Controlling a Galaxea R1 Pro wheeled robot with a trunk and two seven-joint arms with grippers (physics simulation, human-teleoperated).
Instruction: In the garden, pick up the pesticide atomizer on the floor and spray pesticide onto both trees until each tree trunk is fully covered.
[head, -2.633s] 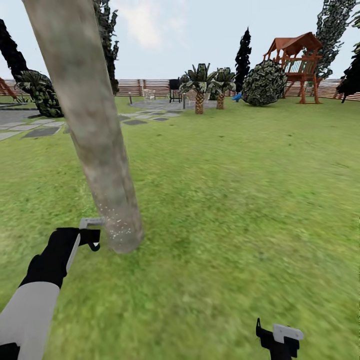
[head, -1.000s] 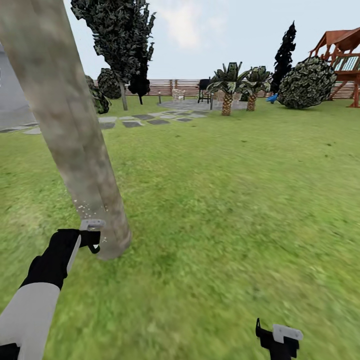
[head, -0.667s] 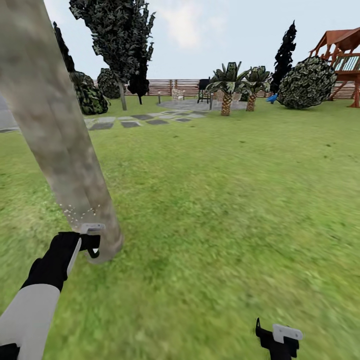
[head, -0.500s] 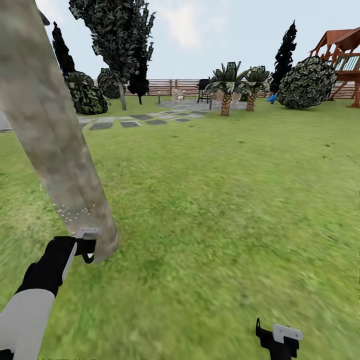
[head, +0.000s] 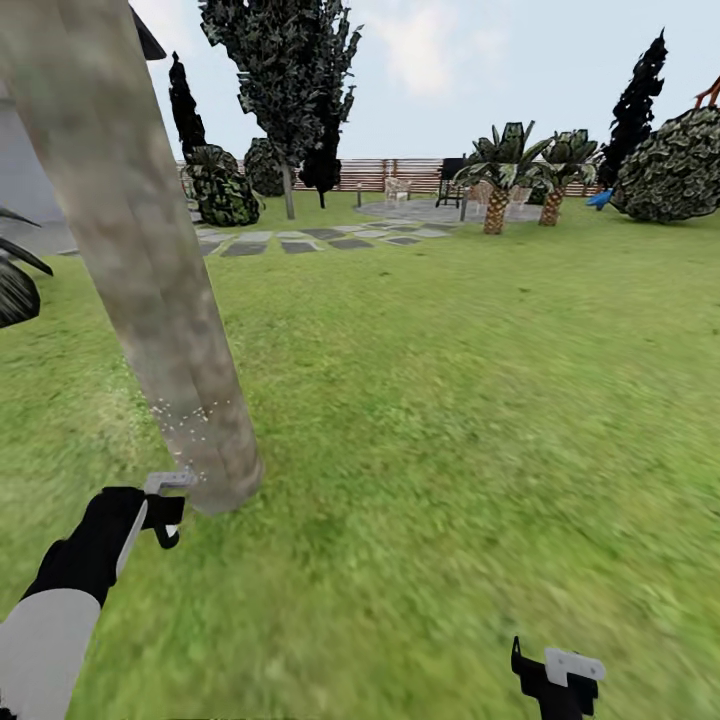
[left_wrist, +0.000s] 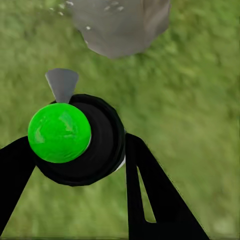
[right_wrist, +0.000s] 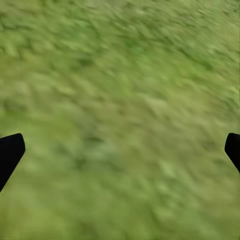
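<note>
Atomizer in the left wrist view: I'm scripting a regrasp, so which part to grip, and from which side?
Grip the atomizer by the round black body beneath its green cap, a finger on each flank, approaching from the side opposite the grey nozzle. The round body seats between fingers, and the nozzle stays free to face the tree trunk. The left claw holds it so.

One thick tree trunk (head: 150, 290), two palms (head: 497, 178), two end effectors (head: 165, 505).
</note>
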